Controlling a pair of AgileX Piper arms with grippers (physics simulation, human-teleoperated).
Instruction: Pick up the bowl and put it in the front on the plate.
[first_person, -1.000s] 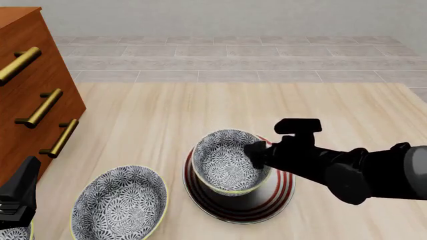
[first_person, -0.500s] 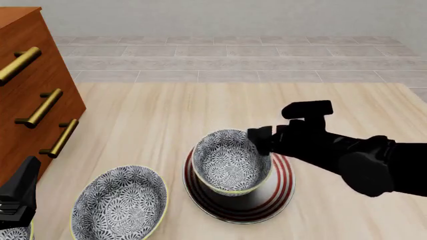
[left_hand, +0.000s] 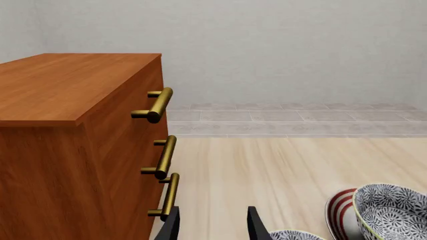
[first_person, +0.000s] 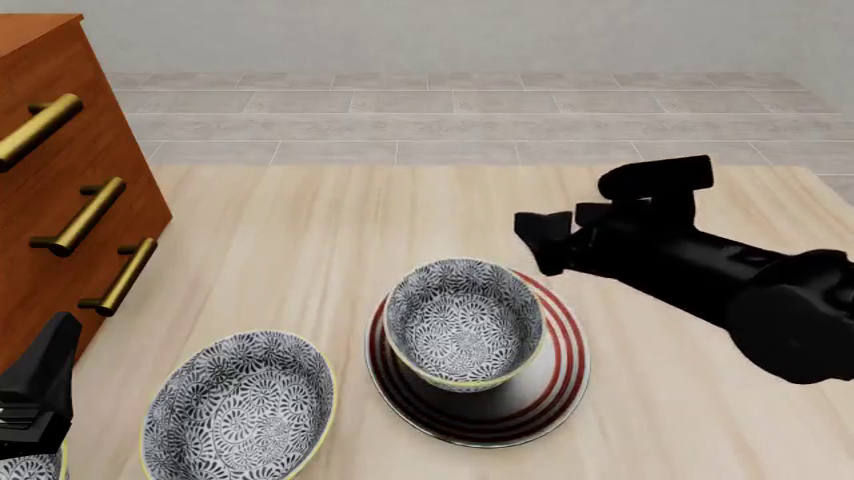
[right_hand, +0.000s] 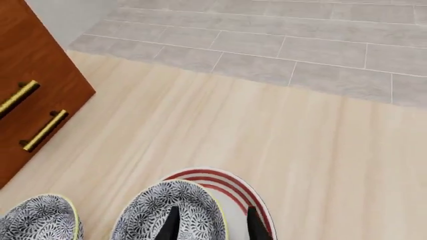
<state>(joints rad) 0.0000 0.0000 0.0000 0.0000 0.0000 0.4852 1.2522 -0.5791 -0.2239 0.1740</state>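
Bowl (first_person: 463, 322) on plate (first_person: 561, 385), below empty right tool (first_person: 545, 238).

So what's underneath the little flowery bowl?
The small deep blue-grey floral bowl sits on the large white plate with red rings. The plate's middle is hidden beneath the bowl.

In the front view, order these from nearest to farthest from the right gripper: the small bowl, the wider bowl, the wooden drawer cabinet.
1. The small bowl, on the plate, just below the right gripper.
2. The wider bowl, on the table, lower left.
3. The wooden drawer cabinet, far left edge.
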